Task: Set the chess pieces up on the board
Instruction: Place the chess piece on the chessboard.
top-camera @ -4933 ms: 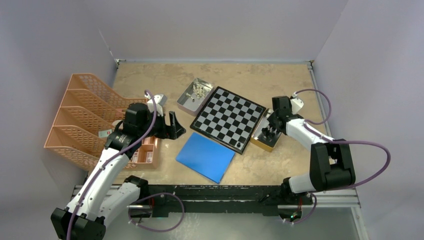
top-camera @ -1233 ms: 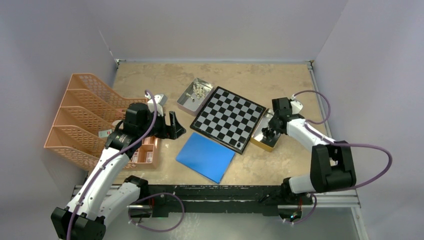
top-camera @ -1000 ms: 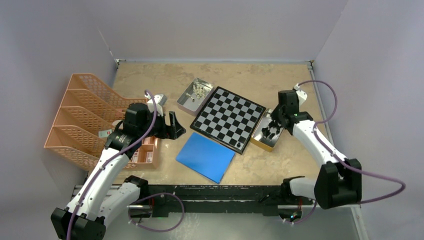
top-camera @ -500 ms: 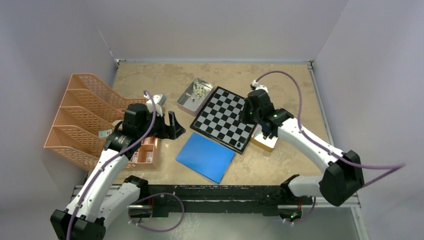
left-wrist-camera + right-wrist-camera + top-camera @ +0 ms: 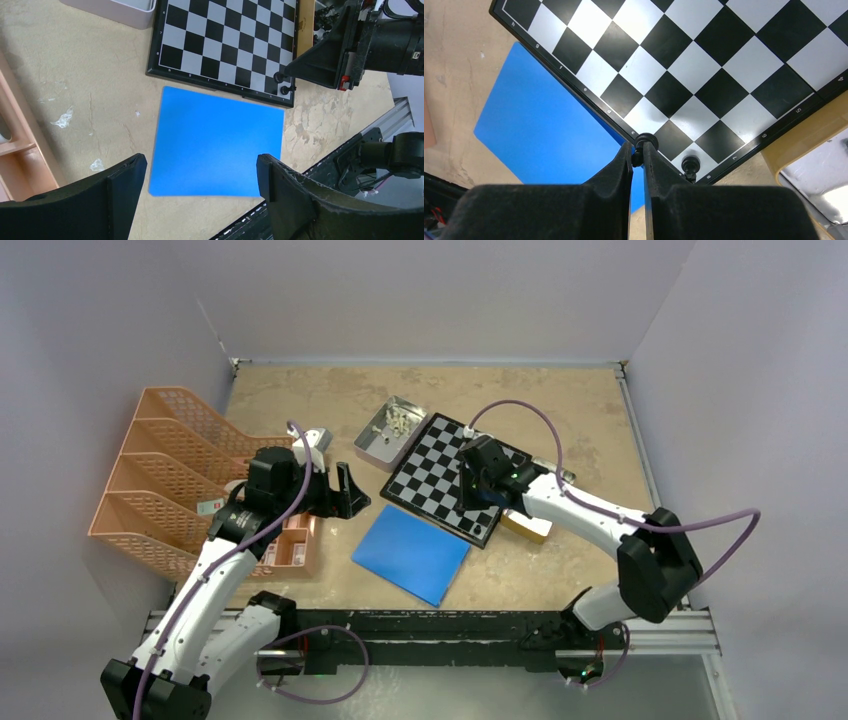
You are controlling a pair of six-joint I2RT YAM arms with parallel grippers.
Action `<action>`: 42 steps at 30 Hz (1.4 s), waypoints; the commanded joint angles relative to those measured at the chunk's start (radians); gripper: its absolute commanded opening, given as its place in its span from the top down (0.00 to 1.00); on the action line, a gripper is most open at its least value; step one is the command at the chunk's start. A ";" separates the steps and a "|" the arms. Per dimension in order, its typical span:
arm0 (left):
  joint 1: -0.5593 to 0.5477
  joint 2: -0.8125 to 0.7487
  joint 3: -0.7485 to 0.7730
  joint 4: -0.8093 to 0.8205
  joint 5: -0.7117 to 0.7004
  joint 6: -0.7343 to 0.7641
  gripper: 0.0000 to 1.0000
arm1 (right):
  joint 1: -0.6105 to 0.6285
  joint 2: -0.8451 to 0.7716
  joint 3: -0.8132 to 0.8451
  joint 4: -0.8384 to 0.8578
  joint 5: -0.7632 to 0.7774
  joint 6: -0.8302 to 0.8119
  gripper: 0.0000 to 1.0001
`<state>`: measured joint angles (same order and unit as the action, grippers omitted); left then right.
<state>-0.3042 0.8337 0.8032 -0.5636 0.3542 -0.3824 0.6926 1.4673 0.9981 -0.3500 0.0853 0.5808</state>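
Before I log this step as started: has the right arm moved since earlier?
Yes: the right arm swung left, from the gold tray to over the near corner of the board, jaws shut on a black piece.

The right gripper [image 5: 481,502] hangs over the board [image 5: 437,468].

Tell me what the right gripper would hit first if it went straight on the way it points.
Probably the board, at an edge square beside the standing piece; the right gripper holds a black piece. Depth unclear.
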 commanded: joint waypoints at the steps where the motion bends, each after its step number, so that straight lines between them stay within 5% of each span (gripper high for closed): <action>1: -0.006 -0.012 0.008 0.022 -0.008 0.003 0.19 | 0.002 0.016 -0.002 -0.027 -0.015 -0.027 0.90; 42: -0.006 -0.012 0.008 0.023 -0.009 0.002 0.19 | 0.034 0.122 0.017 0.076 -0.003 0.017 0.86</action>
<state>-0.3042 0.8337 0.8032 -0.5640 0.3504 -0.3824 0.7193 1.5978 0.9932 -0.2726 0.0681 0.5854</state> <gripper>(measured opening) 0.811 0.131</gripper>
